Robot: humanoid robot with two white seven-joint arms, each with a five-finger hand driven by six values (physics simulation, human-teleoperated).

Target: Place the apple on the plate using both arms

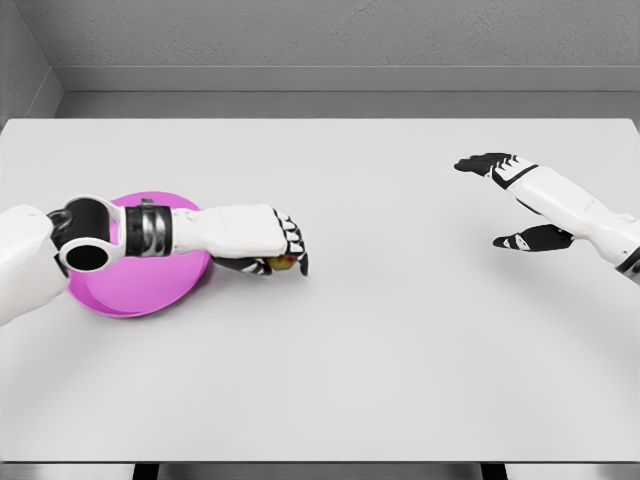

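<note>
Head view showing left hand (278,243) curling over what looks like a small yellow-red apple (283,263), just beside round magenta plate (140,290) on white table (380,360), right hand (510,205) hovering spread, holding nothing.

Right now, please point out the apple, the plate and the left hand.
apple (283,264), head view, the small part showing under the fingers.
plate (130,290), head view, its bare pink inside.
left hand (268,240), head view, middle of the hand.

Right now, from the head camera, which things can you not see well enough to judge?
- apple: mostly hidden under the left hand; only a sliver shows, so the grasp is unclear.
- plate: its upper part is covered by the left forearm.
- right hand: its arm is cut off by the right edge.
</note>
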